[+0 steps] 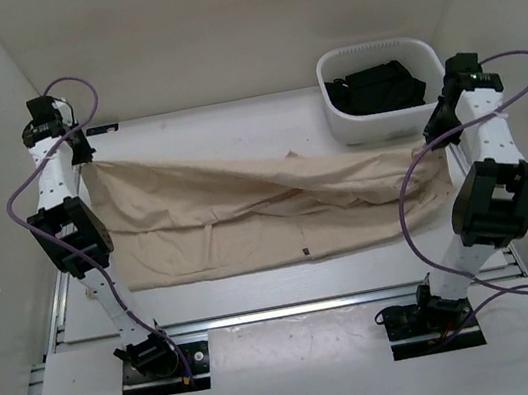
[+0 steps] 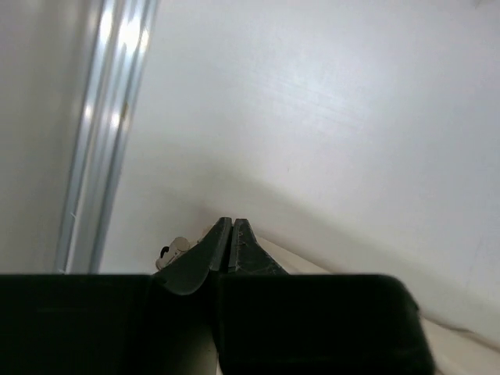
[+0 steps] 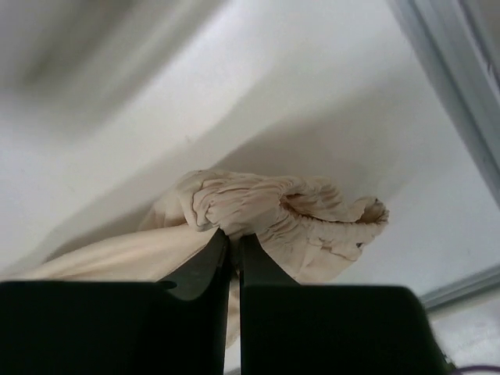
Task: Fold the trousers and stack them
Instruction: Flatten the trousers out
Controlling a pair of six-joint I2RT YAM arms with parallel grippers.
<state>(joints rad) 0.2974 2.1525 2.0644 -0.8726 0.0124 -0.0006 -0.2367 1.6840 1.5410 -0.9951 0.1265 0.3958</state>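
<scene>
1. Two tools held the trousers (image 1: 246,211) stretched out between them, left of the white tub (image 1: 374,128) and nearer the arm bases than it.
2. The left tool (image 2: 232,228) was far to the left of the tub, its fingers pressed together with barely a slit between them, pinching one corner of the thin beige cloth.
3. The right tool (image 3: 232,241) was just beside the tub's near right corner, clamped tight on a gathered, puckered bunch of the trousers.
4. Between the two grips the upper edge sagged, and the lower part of the cloth lay on the counter (image 1: 231,122).
5. A small dark label (image 1: 306,252) sat on the cloth's near edge, left of the tub and well apart from it.
6. Dark clothes (image 1: 374,88) lay inside the tub.
</scene>
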